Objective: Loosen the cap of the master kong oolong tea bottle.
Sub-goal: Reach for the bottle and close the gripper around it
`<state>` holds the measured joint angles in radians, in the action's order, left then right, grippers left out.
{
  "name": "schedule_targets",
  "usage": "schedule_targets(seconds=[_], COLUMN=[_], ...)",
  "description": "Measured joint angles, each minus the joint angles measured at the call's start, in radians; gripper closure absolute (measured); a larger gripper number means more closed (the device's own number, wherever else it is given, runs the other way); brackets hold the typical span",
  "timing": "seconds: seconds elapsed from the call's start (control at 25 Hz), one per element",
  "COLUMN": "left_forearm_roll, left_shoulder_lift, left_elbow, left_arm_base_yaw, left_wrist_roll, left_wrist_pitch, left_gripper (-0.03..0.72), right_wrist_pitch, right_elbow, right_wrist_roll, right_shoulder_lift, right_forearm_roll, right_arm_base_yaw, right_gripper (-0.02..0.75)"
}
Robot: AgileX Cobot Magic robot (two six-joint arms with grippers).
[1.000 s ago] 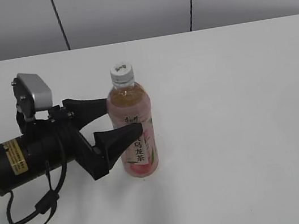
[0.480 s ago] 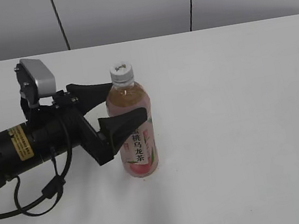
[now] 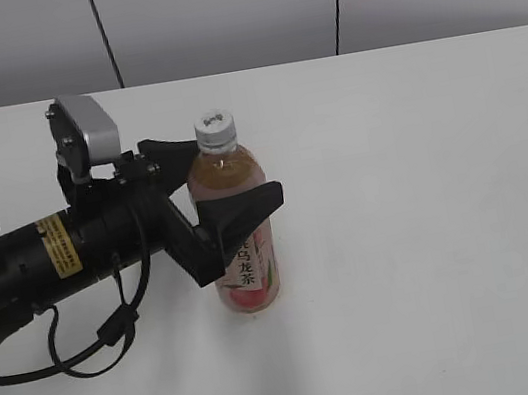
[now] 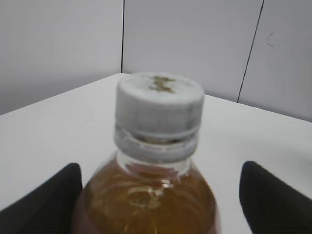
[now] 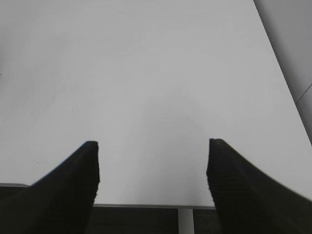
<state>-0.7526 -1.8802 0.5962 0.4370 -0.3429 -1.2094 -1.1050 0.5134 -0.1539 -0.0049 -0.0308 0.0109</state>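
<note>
The master kong oolong tea bottle [image 3: 245,261] stands upright mid-table, with amber tea and a pink-and-white label. Its white cap [image 3: 215,130] is on top. My left gripper [image 3: 236,176] is open and straddles the bottle's upper body, one finger behind it and one in front. In the left wrist view the cap [image 4: 160,105] and the bottle's shoulder [image 4: 146,195] fill the middle, between the open fingers of the gripper [image 4: 161,207]. The right finger stands apart from the bottle; the left one is close to it. My right gripper [image 5: 153,143] is open and empty over bare table. It is out of the exterior view.
The white table [image 3: 424,181] ends at a grey panelled wall [image 3: 213,13] behind. The left arm's black body and cable [image 3: 52,263] lie across the table's left side. The right wrist view shows the table's near edge [image 5: 146,204].
My left arm has moved right, so its open fingers now reach further round the bottle. The bottle has not moved.
</note>
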Motion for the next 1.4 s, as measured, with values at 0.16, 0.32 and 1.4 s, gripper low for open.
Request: schedule_targets(seconds=[0.16,0.32,1.4], left_forearm_roll=[0.037,0.052,0.054], left_shoulder_lift=[0.000,0.000,-0.109], left_elbow=[0.000,0.000,0.000], left_arm_base_yaw=[0.000,0.000,0.000], left_wrist_roll=[0.000,0.000,0.000], left_wrist_pitch=[0.000,0.000,0.001], left_gripper=[0.104,0.104,0.125], right_wrist_pitch=[0.000,0.000,0.000], right_elbow=[0.000,0.000,0.000], right_wrist_roll=[0.000,0.000,0.000], right_shoulder_lift=[0.000,0.000,0.000], right_forearm_roll=[0.000,0.000,0.000], right_arm_base_yaw=[0.000,0.000,0.000], right_gripper=[0.213,0.213,0.213])
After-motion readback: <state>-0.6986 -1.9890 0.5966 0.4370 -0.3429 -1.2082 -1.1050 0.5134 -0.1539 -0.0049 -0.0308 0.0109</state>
